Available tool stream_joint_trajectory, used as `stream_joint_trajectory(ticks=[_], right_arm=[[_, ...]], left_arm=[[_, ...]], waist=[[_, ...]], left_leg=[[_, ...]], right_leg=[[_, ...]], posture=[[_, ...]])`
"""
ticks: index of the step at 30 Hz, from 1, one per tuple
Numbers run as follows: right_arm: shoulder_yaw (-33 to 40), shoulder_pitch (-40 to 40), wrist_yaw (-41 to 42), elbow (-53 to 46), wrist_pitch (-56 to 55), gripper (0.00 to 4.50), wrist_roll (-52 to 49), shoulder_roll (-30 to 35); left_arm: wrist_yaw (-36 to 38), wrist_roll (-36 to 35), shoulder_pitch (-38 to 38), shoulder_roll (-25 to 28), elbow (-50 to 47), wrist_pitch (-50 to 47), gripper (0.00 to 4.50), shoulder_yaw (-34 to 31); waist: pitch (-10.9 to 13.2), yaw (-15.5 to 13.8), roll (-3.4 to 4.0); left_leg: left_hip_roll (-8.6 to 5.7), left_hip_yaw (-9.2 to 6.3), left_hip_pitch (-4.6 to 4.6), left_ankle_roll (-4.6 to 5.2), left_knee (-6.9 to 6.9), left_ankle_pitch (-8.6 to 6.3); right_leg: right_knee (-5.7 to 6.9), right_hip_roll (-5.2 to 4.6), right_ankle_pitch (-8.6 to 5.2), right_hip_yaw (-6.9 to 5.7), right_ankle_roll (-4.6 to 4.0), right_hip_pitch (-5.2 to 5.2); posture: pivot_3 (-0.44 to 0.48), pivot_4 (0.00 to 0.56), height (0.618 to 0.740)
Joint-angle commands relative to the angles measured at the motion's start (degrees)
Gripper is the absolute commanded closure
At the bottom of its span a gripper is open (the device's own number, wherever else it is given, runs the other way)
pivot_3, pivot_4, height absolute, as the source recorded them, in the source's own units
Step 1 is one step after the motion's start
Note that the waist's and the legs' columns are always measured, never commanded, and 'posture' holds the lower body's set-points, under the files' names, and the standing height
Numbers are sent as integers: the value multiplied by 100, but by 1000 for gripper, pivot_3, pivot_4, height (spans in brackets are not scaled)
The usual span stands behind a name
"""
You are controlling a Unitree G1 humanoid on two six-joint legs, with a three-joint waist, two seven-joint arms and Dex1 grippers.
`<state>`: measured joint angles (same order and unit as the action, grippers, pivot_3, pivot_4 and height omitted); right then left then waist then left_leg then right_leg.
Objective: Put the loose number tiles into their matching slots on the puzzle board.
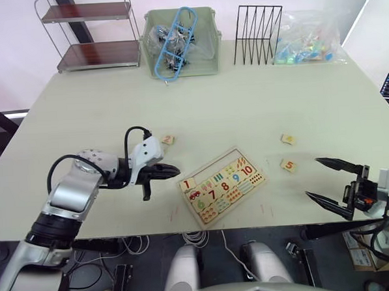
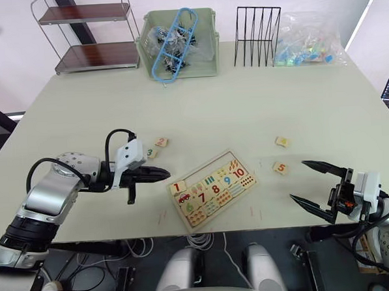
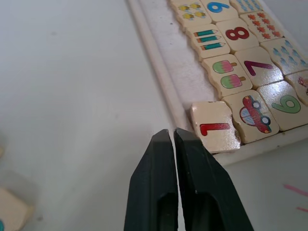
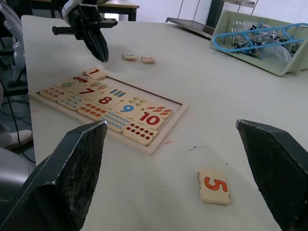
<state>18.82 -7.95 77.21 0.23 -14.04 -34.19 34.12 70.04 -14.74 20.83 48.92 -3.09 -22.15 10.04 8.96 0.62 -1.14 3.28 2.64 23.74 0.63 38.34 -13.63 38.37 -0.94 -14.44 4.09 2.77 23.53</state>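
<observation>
Wooden and pale, the puzzle board lay askew near the table's front edge, its long axis running from the near left up to the far right. In its left end slot sat the 1 tile, slightly crooked against the rim; the rest of that row of slots stood bare.

Just off the board's left end hovered the left gripper, fingers pressed together and holding nothing, tips aimed at the 1 tile. Beyond it, away from the board's left corner, lay the 2 tile and, close beside that, the 3 tile; both looked nearer this arm than the other.

To the right of the board, a little apart from its far-right corner, the 5 tile rested flat. Farther back from it sat another tile, its digit too small to read. The right gripper waited past the 5 tile on the board's right, fingers spread wide and empty. That tile lay straight ahead between them, so the right arm seemed the natural one for it.
</observation>
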Motion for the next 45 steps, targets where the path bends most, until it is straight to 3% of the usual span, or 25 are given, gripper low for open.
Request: stream_joint_trajectory(ticks=[1,45], right_arm=[[91,17,31,-63,-57,0,-75,89],[99,29,-1,-86,-37,0,-89,160]], left_arm=[[83,69,-50,-31,27,270,4354,2],[176,314,-139,-320,289,667,4354,147]], waist=[[0,1,0],[-1,2,1]], left_leg=[[0,0,0,0,0,0],[0,0,-2,0,0,0]], right_leg=[[0,0,0,0,0,0],[3,0,0,0,2,0]], posture=[[0,150,740],[0,150,740]])
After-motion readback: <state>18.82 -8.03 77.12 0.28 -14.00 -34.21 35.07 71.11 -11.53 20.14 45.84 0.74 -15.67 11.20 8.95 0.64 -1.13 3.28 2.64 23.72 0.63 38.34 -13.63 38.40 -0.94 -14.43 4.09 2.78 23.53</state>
